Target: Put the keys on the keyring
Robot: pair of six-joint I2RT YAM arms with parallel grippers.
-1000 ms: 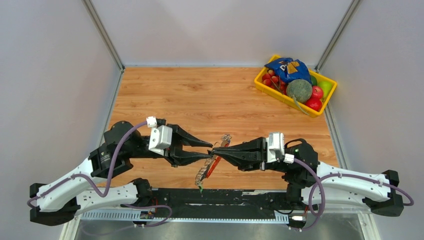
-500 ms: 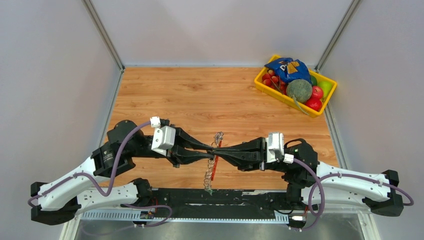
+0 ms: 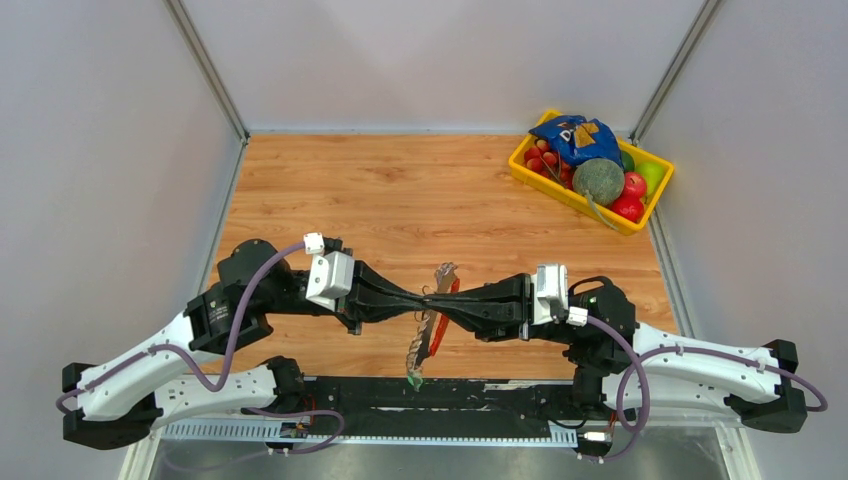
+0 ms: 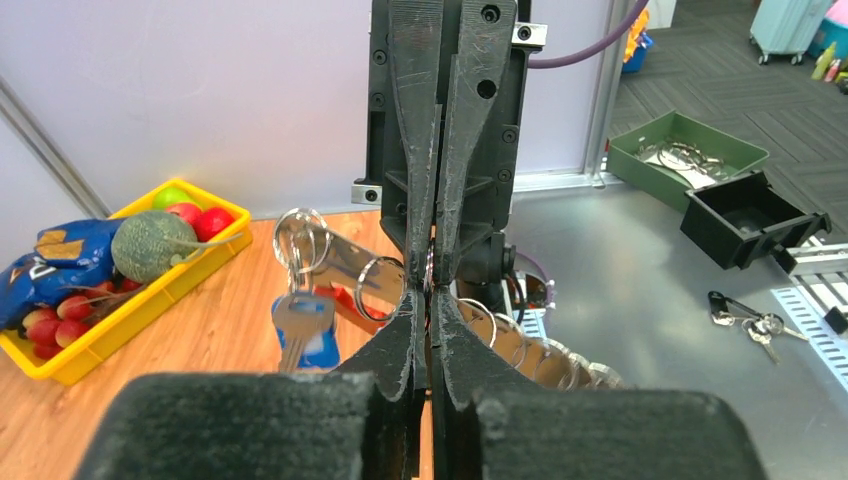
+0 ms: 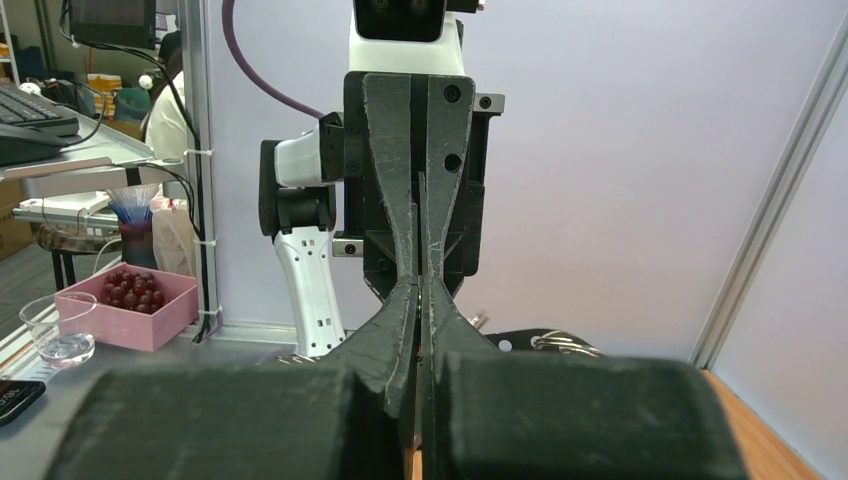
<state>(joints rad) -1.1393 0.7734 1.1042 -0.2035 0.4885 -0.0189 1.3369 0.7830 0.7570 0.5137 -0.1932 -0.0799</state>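
The keyring (image 4: 380,290) is hanging in the air over the near middle of the counter (image 3: 380,190), right where the two arms are meeting tip to tip. Its grey strap (image 3: 424,345) is trailing down and toward the near edge, so its long axis is running far-to-near, across the left-right line of the arms. In the left wrist view a blue-headed key (image 4: 305,335) is dangling from a ring just to one side of the pinch; the black-headed key cannot be made out. The right fingers (image 4: 462,200) are pressing fully together and appear to be gripping the ring at their tips. The left fingers (image 4: 405,340) are showing only a hair of a slit and are touching the same spot from the opposite side; whether they are gripping the ring, a key or nothing cannot be told. Both arms are equally near, so any threading looks like a matter of tiny moves along their shared line. Open wood is lying all around, and the yellow bin (image 3: 540,185) is sitting well apart in the far right corner.
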